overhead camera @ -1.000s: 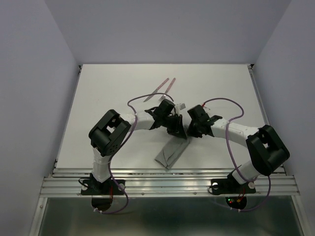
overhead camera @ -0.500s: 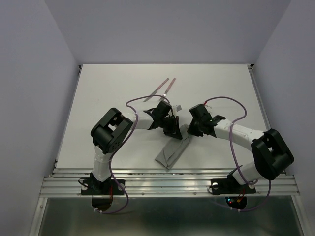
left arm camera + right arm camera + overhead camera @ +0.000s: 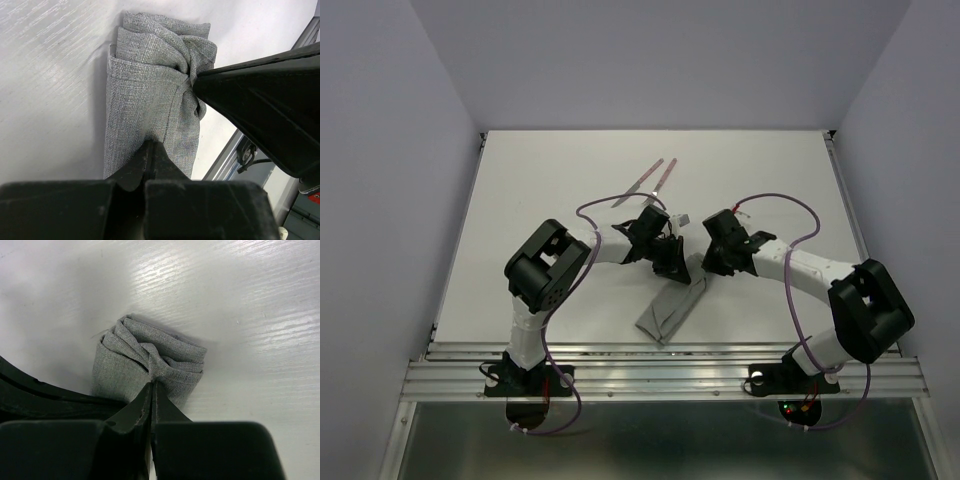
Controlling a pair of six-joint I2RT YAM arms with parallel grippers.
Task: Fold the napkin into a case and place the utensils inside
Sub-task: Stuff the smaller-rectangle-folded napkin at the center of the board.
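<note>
Grey napkin [image 3: 667,310] nearest the arms, folded long and thin into a case, lying slanted on the white table [image 3: 770,190]. Flat and tidy at the near end, bunched and twisted at the far end. Bunched that way because of two pinches there.

Left gripper [image 3: 150,146] clamped tight on napkin, tips together on a top layer next to a long fold. Right gripper [image 3: 151,386] clamped tight too, tips together right on the twisted knot of cloth at the very end. Side by side, almost touching, both at that same far end. Most likely pinched like this to pull the layers apart and make a mouth for the case. Hard to tell top layer from bottom layer inside that knot.

Farther back, utensils [image 3: 650,180] with pink handles, lying close together on bare table, well apart from napkin and grippers. Left alone for now, probably for want of an open pocket. Not inside yet.

Mostly folded by the look of it. Not opened, not filled.

Best to pull softly next: thin cloth, easy to drag along whole or to unfold by mistake.
</note>
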